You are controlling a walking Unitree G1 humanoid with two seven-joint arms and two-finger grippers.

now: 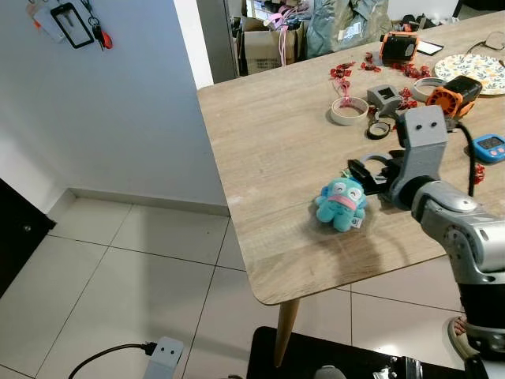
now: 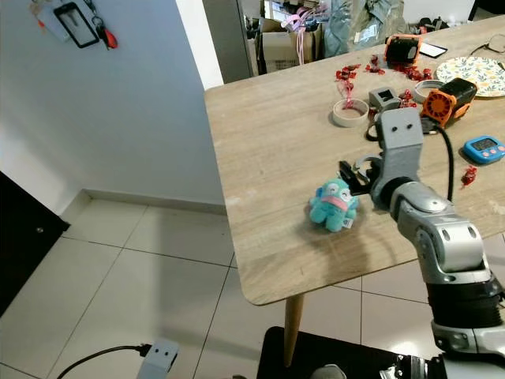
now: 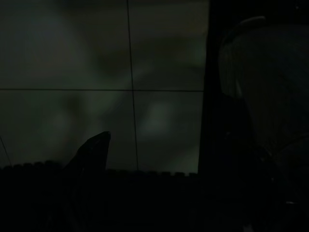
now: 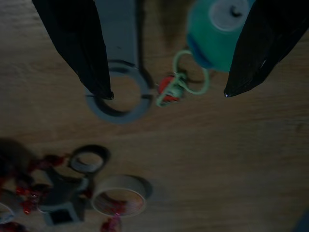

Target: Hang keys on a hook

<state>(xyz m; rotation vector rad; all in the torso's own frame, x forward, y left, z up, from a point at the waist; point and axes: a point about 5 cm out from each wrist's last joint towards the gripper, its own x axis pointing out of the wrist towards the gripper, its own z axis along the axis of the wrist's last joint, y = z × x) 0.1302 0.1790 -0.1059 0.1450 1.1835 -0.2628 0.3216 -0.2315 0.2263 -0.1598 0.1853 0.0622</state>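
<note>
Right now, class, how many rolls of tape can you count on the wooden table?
3: a beige roll near the table's middle, a smaller dark roll beside it, nearer the right gripper, and a pale roll beside an orange-and-black device. Others may be hidden in the clutter behind.

Left wrist view near-black, only tile lines [image 3: 130, 92] readable. Plate [image 1: 473, 69] at table's 2 o'clock cut off.

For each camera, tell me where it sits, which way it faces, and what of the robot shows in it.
Left eye view: on the head, looking down over the table, the plush and floor; the right arm reaches in.
Right eye view: same head, same scene; the right gripper is beside the plush.
Left wrist view: very dark, facing floor tiles; one finger shows.
Right wrist view: looks along its open fingers at the plush and its loop.
Shared: plush and tape roll.
</note>
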